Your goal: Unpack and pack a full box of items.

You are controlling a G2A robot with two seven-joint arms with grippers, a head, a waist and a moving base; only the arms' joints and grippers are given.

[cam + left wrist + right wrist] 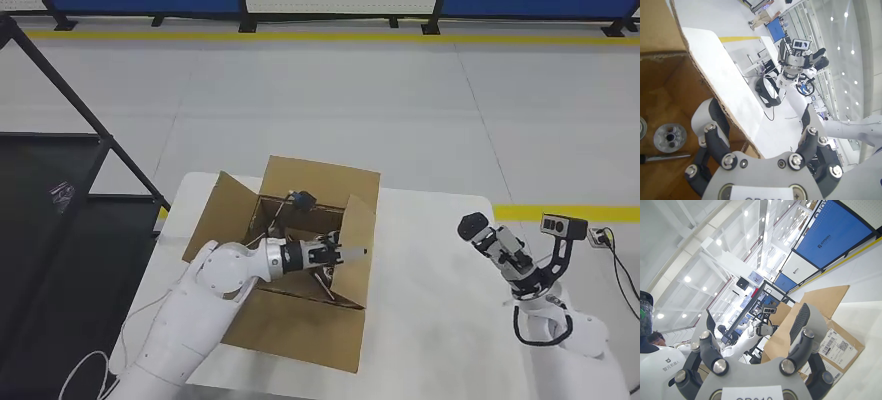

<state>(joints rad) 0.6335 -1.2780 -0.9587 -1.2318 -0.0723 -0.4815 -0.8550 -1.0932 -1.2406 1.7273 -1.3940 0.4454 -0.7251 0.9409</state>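
On the white table [440,320], seen from above, you have the open cardboard box [300,345] with its flaps up. Your left gripper [345,253] sits in the opening against the upright flap [357,232] on the right arm's side. The right gripper [478,232] hangs raised near the table's edge, well apart from the box. A black rack [60,230] stands beside the table on the left.

At the left wrist, the fingers are spread wide and the flap's rough edge runs between them, with one finger [715,113] inside the box. On the box floor lie a clear round spool [670,137] and, just beside it, a metal rod [666,157].

At the right wrist, the jaws stand wide with nothing between them. The box's side with its white label [836,349] lies beyond.
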